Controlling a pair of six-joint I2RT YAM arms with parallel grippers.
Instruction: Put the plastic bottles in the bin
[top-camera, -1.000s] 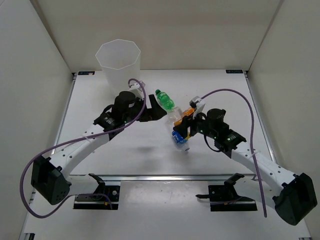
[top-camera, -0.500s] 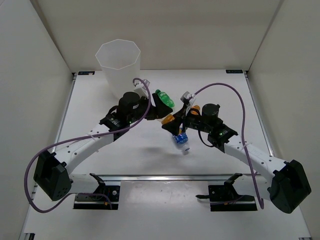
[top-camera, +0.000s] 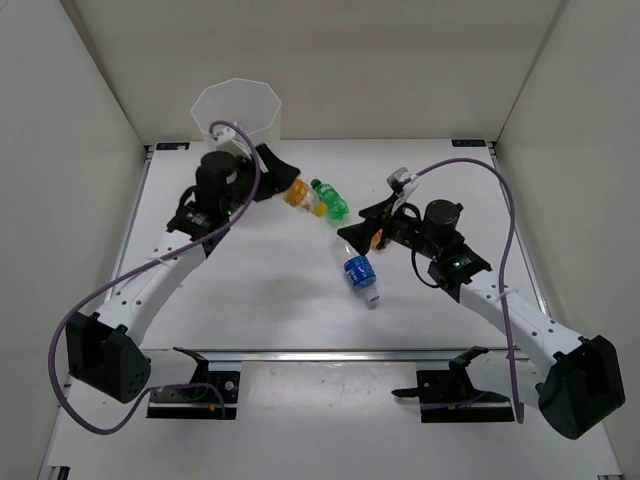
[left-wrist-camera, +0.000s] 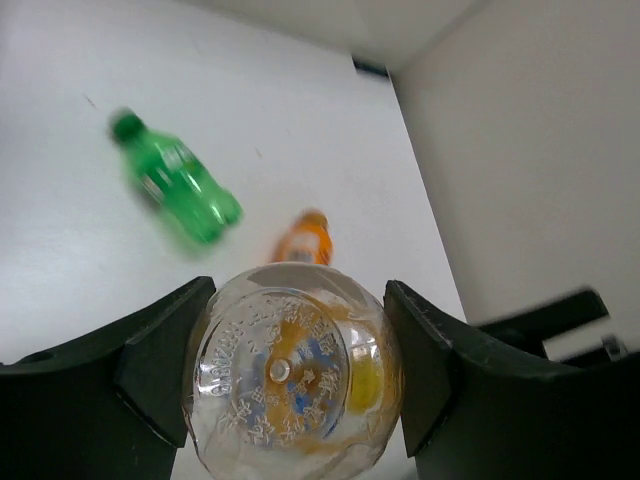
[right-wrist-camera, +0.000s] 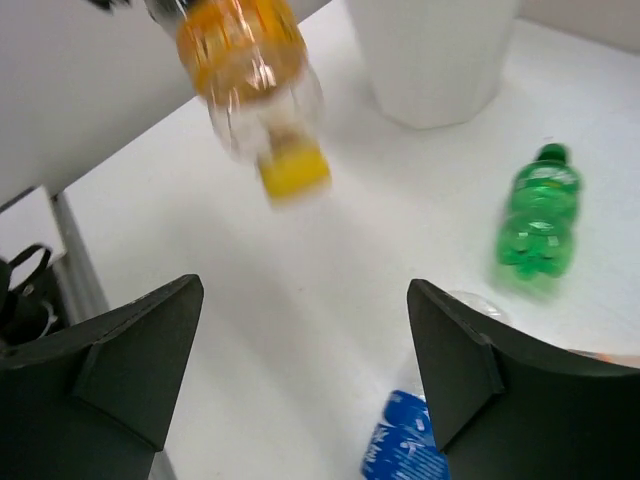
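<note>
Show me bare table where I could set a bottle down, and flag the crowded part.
Bare: the near-centre table between the left arm and the blue-label bottle; also the far strip right of the bin, beyond the green bottle. Crowded: the middle, where both bottles, the right gripper and the left gripper's yellow-capped bottle cluster.

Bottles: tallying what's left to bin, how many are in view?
4: yellow-capped bottle in the left tool; green bottle and blue-labelled bottle on the table; orange bottle by the right tool. Another may be hidden.
</note>
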